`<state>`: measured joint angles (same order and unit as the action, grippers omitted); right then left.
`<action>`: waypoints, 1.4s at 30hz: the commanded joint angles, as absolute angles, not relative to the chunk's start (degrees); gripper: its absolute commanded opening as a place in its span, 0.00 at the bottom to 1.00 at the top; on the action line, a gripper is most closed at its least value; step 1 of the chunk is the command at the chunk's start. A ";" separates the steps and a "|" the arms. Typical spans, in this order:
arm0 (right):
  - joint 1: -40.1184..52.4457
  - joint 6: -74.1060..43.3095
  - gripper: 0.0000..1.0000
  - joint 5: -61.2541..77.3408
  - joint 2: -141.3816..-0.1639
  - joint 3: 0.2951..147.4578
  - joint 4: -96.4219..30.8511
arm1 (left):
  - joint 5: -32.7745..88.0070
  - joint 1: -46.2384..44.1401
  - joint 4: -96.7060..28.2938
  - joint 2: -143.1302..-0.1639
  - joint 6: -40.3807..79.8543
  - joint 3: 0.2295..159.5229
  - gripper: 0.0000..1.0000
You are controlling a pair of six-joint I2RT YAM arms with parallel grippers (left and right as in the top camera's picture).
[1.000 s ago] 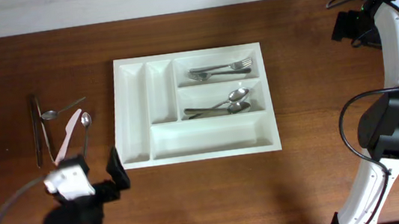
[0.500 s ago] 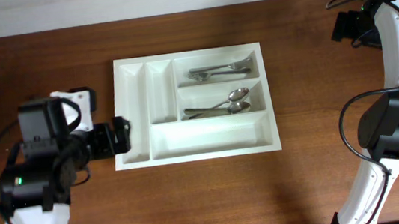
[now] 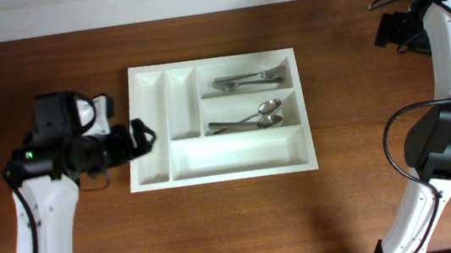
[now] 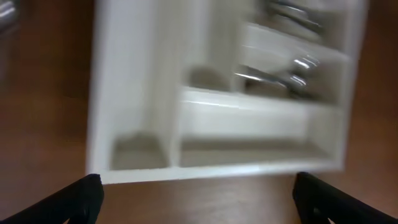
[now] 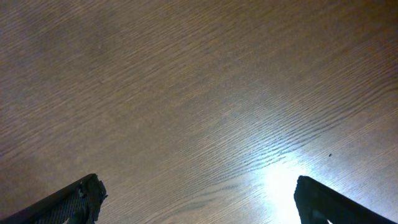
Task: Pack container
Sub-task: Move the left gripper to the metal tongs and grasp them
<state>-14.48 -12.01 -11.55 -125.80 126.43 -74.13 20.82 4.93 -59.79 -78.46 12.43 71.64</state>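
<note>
The white container (image 3: 237, 152) lies in the middle of the table, with five compartments. Two forks (image 3: 247, 79) lie in its upper long compartment and spoons (image 3: 252, 119) in the middle one. The two narrow compartments and the lower long one hold nothing. My left gripper (image 3: 142, 138) is open and empty at the container's left edge. The left wrist view, blurred, shows the container (image 4: 217, 171) just ahead of the open fingers (image 4: 199, 193), with the spoons (image 4: 280, 78) inside. My right gripper (image 3: 391, 31) is open and empty at the far right, over bare wood (image 5: 199, 193).
The left arm (image 3: 57, 146) covers the table area left of the container, so anything lying there is hidden. The right arm's base stands at the front edge, right of the middle. The table is dark brown wood (image 3: 244, 218).
My left arm has swung from the front left corner up and to the right, to the container's left edge. It now covers the loose utensils seen earlier. The right arm has not moved.
</note>
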 commanded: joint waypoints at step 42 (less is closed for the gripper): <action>-14.33 -12.03 0.99 -12.49 -126.06 126.65 -74.13 | -11.22 25.87 -27.46 -113.97 -3.73 72.75 0.96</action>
<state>-14.48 -11.99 -11.57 -125.80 126.43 -74.15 -11.99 24.64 -27.79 -112.51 -2.66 72.03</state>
